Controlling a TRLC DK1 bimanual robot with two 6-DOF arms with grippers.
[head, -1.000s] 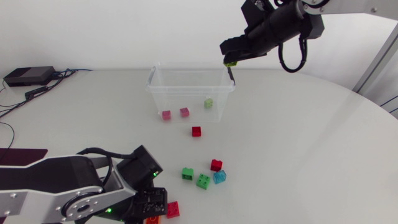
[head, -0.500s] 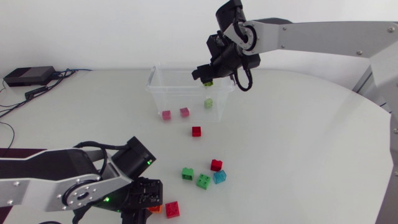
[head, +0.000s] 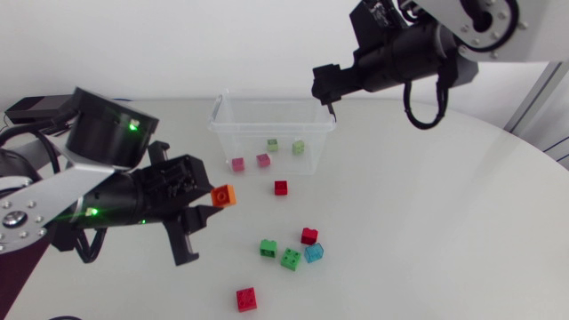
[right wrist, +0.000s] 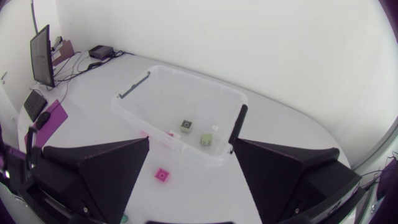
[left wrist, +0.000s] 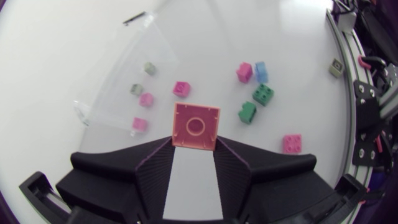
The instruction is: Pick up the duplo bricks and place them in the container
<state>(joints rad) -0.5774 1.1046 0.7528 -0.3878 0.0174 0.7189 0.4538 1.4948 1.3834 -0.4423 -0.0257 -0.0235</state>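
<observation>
My left hand (head: 212,198) grips the orange brick (head: 223,196) above the worktop (head: 427,204), with the container (head: 267,131) lying ahead and slightly right of it, while my right hand (head: 324,84) hangs wide and empty by its far right corner.

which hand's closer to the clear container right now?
Right. The right hand hovers open above the container, at its far right corner. The left hand, shut on an orange duplo brick, is off its near left side, short of the wall.
</observation>
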